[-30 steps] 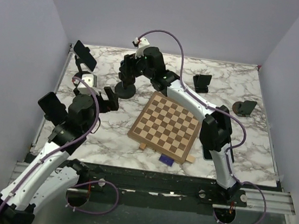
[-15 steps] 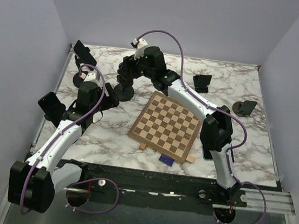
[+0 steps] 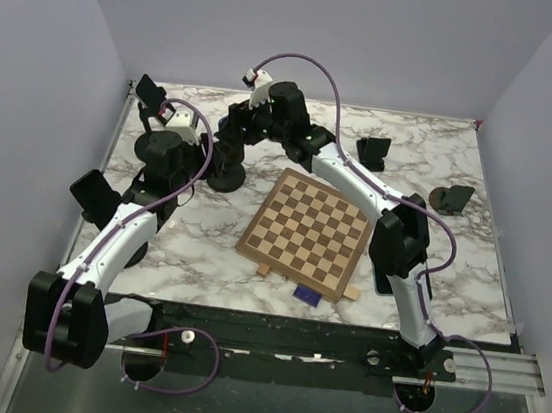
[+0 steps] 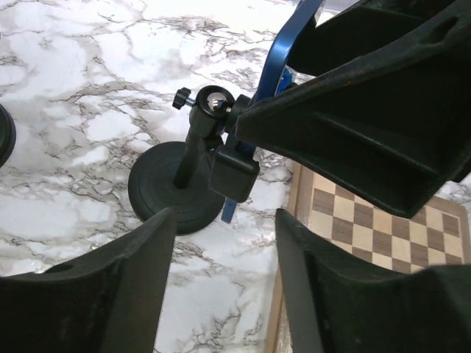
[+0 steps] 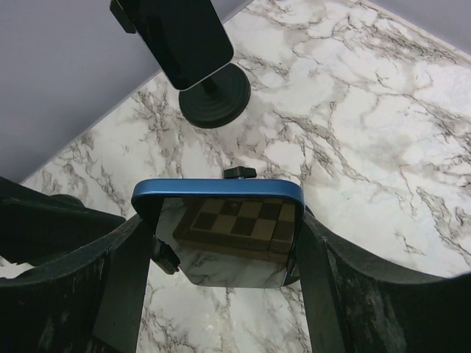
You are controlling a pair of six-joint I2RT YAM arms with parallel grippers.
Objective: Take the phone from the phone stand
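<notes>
- Right gripper (image 5: 223,224): its two fingers press against opposite edges of the blue-framed phone (image 5: 221,250), pinching it.
- Phone: it sits tilted in the clamp (image 4: 234,175) at the top of the phone stand (image 4: 174,197) and has not been lifted off. Its glass mirrors a patch of checkered squares.
- Phone stand: the round black base lies flat on the marble table (image 4: 66,110). A thin post rises from it to a ball joint (image 4: 214,103) with a small side knob.
- Left gripper (image 4: 224,228): the fingers are spread wide and hold nothing. It hovers just beside the phone stand, with the stand's base showing between the fingers.
- Top view: the left gripper is at the left side of the phone stand, and the right gripper reaches in over the stand's top.
- Chessboard (image 3: 309,227): it lies flat on the table just right of the phone stand, on the stand's near side.
- Second phone (image 5: 188,37): it rests on a second stand (image 5: 215,95) with a round base, left of and beyond the phone stand and well apart from it.
</notes>
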